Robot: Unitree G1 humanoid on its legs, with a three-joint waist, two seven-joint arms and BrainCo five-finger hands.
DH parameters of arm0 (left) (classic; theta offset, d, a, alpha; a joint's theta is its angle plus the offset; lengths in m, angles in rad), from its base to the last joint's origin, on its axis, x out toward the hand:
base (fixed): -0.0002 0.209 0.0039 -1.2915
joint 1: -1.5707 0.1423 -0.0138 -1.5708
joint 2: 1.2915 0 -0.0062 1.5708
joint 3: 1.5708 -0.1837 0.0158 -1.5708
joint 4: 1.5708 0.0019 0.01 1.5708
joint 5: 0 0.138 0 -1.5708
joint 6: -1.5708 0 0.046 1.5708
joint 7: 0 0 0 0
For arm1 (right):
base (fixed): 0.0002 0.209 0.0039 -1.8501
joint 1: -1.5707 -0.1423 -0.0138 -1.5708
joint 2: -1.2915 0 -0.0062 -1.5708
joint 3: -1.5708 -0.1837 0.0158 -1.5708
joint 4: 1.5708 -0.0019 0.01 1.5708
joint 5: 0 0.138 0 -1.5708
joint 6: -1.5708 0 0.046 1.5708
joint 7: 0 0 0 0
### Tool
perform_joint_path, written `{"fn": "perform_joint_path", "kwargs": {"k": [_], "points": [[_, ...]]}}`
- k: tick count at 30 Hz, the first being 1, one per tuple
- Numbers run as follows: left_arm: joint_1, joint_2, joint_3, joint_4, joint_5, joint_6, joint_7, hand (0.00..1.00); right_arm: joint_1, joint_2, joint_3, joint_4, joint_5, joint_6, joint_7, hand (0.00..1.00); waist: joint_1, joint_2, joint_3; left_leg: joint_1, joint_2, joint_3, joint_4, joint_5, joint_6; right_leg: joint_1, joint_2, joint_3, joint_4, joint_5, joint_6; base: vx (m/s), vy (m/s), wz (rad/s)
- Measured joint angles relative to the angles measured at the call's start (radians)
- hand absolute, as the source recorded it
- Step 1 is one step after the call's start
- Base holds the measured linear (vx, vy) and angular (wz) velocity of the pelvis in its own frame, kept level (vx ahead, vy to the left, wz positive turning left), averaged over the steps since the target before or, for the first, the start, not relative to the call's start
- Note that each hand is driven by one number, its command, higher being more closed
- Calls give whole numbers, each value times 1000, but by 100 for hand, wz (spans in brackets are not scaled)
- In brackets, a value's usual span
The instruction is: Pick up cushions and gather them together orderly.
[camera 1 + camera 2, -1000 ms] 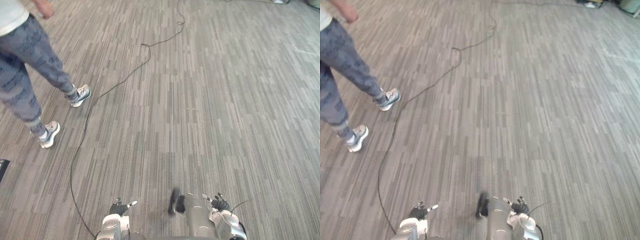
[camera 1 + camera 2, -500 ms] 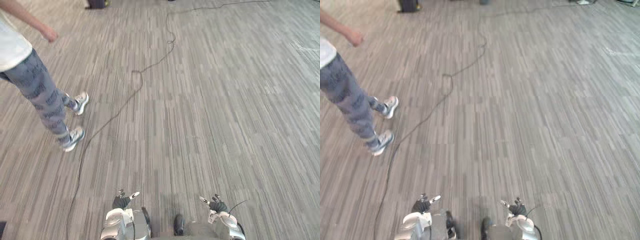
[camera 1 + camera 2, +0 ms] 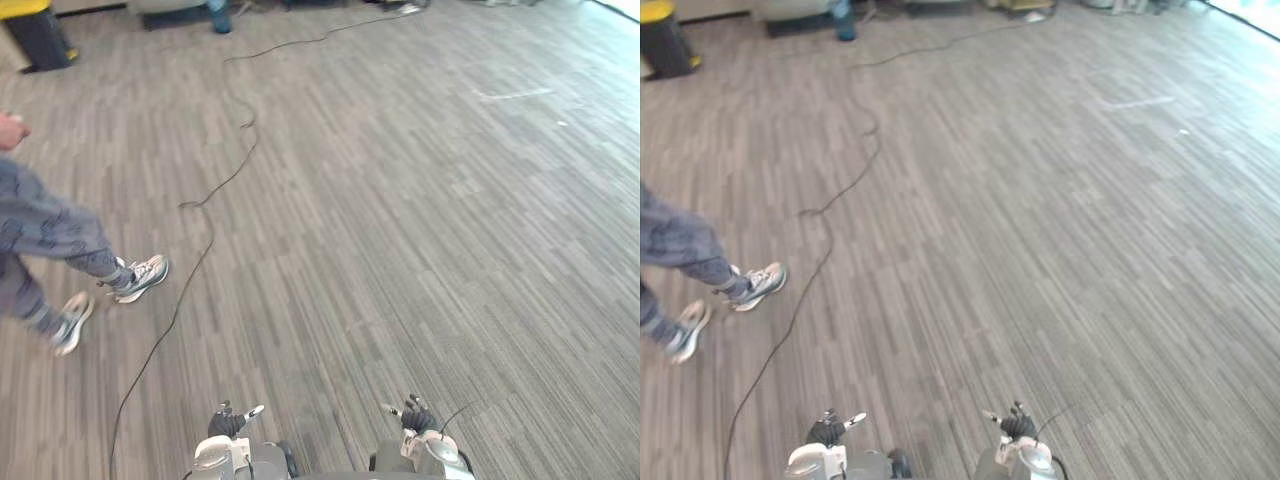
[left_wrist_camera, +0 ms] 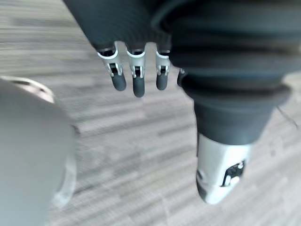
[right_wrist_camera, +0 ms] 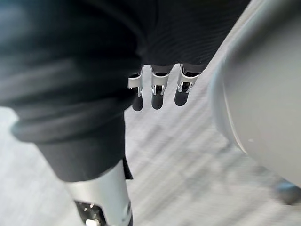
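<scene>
- The left hand (image 3: 228, 421) hangs low at the near edge of the floor (image 3: 400, 230), left of the robot's middle. Its palm is turned to the carpet.
- In the left wrist view, the fingers (image 4: 138, 85) point straight down in a close row. The thumb (image 4: 219, 175) stands well apart from them, so the hand is wide and holds nothing. Past the fingertips there is bare grey striped carpet.
- The right hand (image 3: 415, 416) hangs at the same near edge, right of the middle, at about the same height as the left one.
- In the right wrist view, its fingers (image 5: 158, 93) are also straight and side by side. The thumb (image 5: 102, 203) is set off to one side, so this hand is wide too, with nothing between thumb and fingers and carpet beneath.
- I cannot tell from these views where the cushions lie; neither hand touches one.
- A person stands at the floor's left side, well apart from both hands. They wear blue-grey patterned trousers (image 3: 45, 228) and pale sneakers. One shoe (image 3: 141, 277) is nearer the middle of the floor, and the other shoe (image 3: 68, 322) is closer to the left edge.
- A dark bin with a yellow top (image 3: 36, 32) stands at the far left corner of the floor.
- A blue container (image 3: 219, 16) stands along the far edge, to the right of the bin.
- A short pale strip (image 3: 511, 94) marks the carpet toward the far right.
</scene>
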Motion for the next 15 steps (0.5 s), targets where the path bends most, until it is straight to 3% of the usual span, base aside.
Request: {"fn": "perform_joint_path", "kwargs": {"k": [2,3,4,5,6,7,8,9,10,11,12,13,15], "points": [[-19,-3,-18,24,1,2,-2,0,-20,-24,0,8,0,1,1,0,-32,10,5,45,16,21,-29,0,0,-61,9,-136,-188,-18,-40,456,-16,-19],[-27,-3,-31,31,1,2,-4,0,-29,-39,0,8,0,0,0,0,-45,19,11,61,26,25,-43,0,0,-93,34,-170,-348,19,-57,520,-87,5],[-35,0,-43,43,2,3,-6,0,-35,-55,-1,19,0,1,0,0,-52,21,16,82,27,20,-56,0,0,-107,62,-178,-535,105,-64,386,-97,14],[-34,-1,-45,44,4,3,-8,0,-34,-62,-1,37,0,2,0,0,-56,17,21,108,19,7,-69,1,-1,-102,75,-172,-656,171,-65,528,-160,15],[-34,-1,-45,44,4,2,-8,0,-33,-63,-2,40,0,2,0,0,-58,15,22,113,16,2,-71,1,-1,-100,77,-171,-676,183,-64,455,-147,18],[-31,-1,-40,47,5,2,-9,0,-25,-71,-17,53,6,3,1,0,-69,7,33,165,4,-40,-84,15,-27,-88,94,-138,-698,340,-175,692,-270,-25],[-34,-26,-20,58,17,1,-10,0,-46,-89,-27,49,0,4,0,0,-67,59,35,172,46,-60,-54,73,-121,-102,126,-146,-623,257,-181,462,-191,-37],[-32,-32,-7,61,21,2,-10,0,-47,-89,-29,45,-1,3,1,0,-67,68,39,167,59,-71,-22,89,-146,-103,135,-143,-602,228,-178,679,-356,-70],[-32,-46,9,60,21,3,-10,0,-44,-87,-48,29,-1,4,2,0,-71,88,45,115,105,-107,146,125,-154,-88,169,-130,-579,171,-183,553,-301,-65],[-30,-62,42,58,21,8,-12,0,-42,-87,-47,26,0,6,0,0,-73,103,50,14,174,-163,412,217,-165,-36,218,-101,-601,144,-200,670,-323,-70],[-31,-65,59,49,21,8,-14,0,-40,-87,-44,25,0,7,-2,0,-69,110,53,-32,196,-189,526,219,-170,-10,243,-86,-618,140,-204,565,-160,-106],[-34,-69,95,22,19,7,-16,0,-41,-79,-41,22,2,11,-2,0,-51,107,71,-135,226,-198,774,145,-165,70,294,-38,-659,123,-223,550,-78,-112],[-35,-63,107,-23,12,-1,-16,0,-29,-50,-39,6,3,13,-6,0,-39,78,86,-285,204,-194,869,34,-120,209,327,32,-733,89,-251,581,-65,-108]]}}
